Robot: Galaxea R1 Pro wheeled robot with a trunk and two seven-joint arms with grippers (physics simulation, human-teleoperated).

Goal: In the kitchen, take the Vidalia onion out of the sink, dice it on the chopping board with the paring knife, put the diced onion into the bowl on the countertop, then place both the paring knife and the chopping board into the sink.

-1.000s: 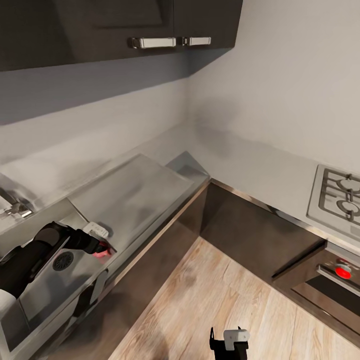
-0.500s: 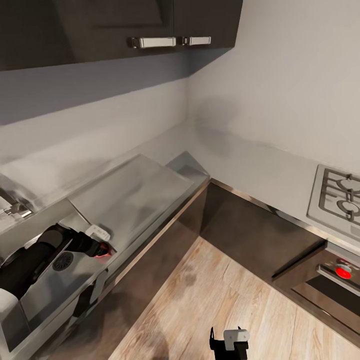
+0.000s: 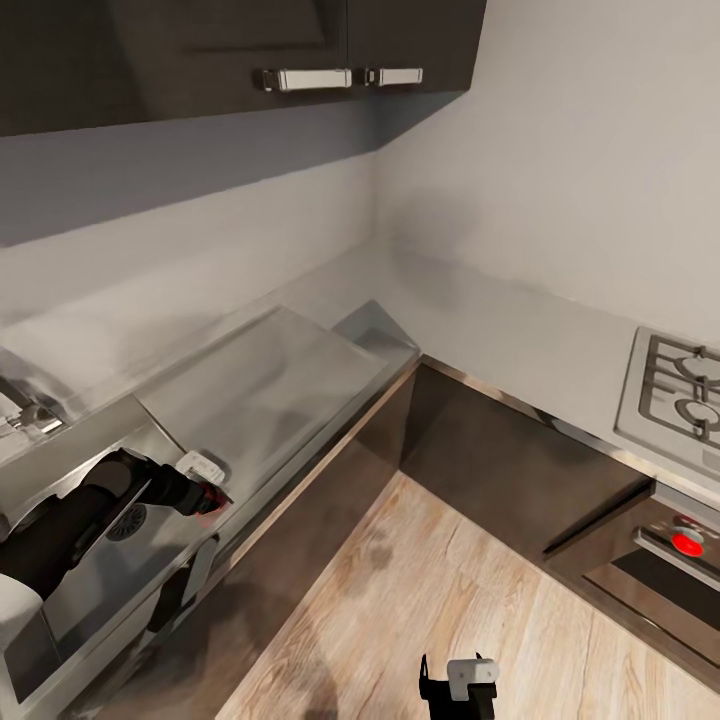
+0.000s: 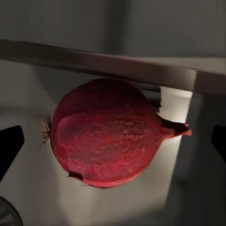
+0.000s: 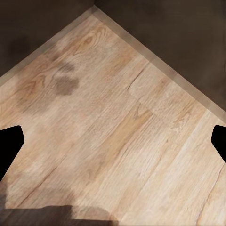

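Note:
The Vidalia onion [image 4: 106, 134], a pinkish-red bulb, lies on the steel floor of the sink [image 3: 95, 570] close to the basin's wall. In the left wrist view my two dark fingertips [image 4: 9, 146] stand wide apart on either side of it and do not touch it. My left gripper [image 3: 208, 496] is open and low inside the basin, beside the round dark drain [image 3: 125, 522]; it covers most of the onion in the head view. My right gripper [image 3: 458, 690] hangs open over the wooden floor. The chopping board, paring knife and bowl are out of view.
A flat steel drainboard [image 3: 260, 390] runs from the basin to the counter's corner. The chrome tap [image 3: 25, 415] stands at the back left. A hob [image 3: 680, 390] and an oven with a red knob [image 3: 686, 543] are on the right. Dark wall cabinets [image 3: 250, 50] hang overhead.
My left gripper has sunk a little lower into the basin over the onion, hiding more of it. The head view has shifted slightly. The right arm has not moved.

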